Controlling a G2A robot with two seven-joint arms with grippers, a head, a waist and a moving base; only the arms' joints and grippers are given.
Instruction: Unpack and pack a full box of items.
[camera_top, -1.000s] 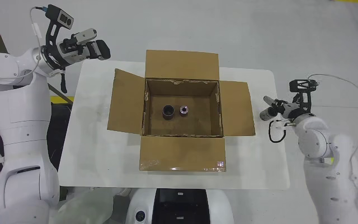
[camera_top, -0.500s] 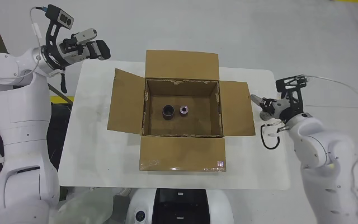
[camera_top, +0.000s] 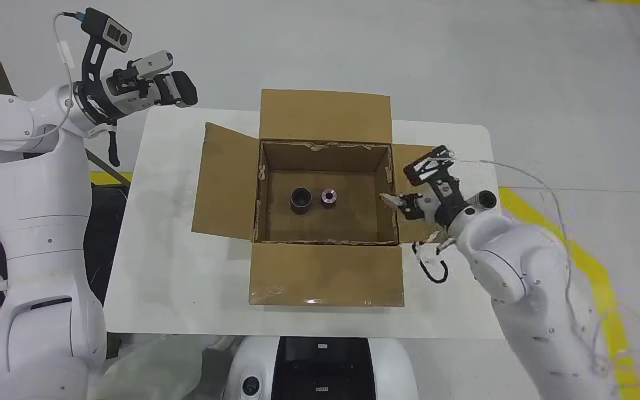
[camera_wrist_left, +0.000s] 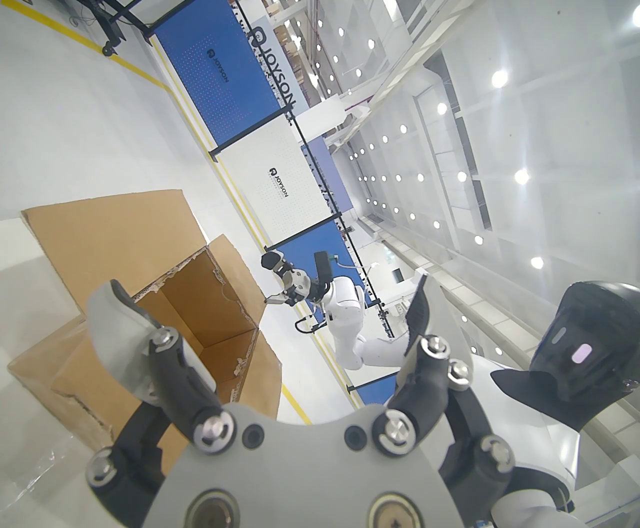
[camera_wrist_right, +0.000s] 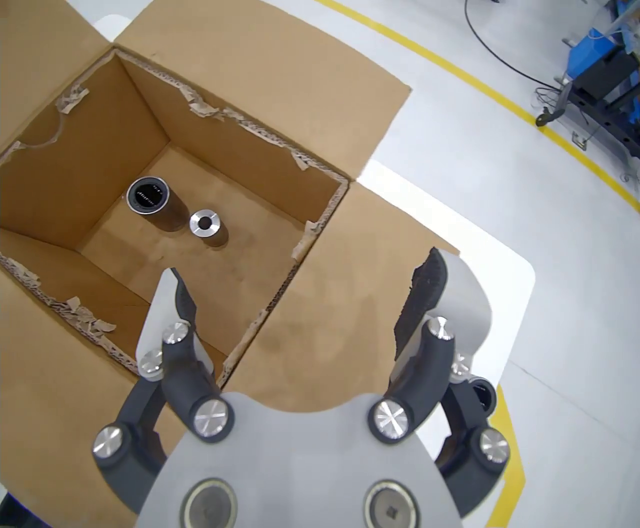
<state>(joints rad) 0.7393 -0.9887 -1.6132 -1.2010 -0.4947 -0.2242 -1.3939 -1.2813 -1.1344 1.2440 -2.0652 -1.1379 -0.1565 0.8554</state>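
R gripper (camera_top: 406, 197), fingers apart, empty, above right flap (camera_wrist_right: 320, 310) of box (camera_top: 325, 115); inside: dark cylinder (camera_top: 301, 199), small steel cylinder (camera_top: 328, 197) (poss. bearings). L gripper (camera_top: 186, 90) also spread.

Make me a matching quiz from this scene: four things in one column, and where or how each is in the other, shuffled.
1. big cylinder
2. left gripper
3. right gripper
4. table

A. jaws open, over the right edge of the box
B. white, under the box
C. upright on the box floor
D. jaws open, by the table's far left corner

Pairs: 1-C, 2-D, 3-A, 4-B
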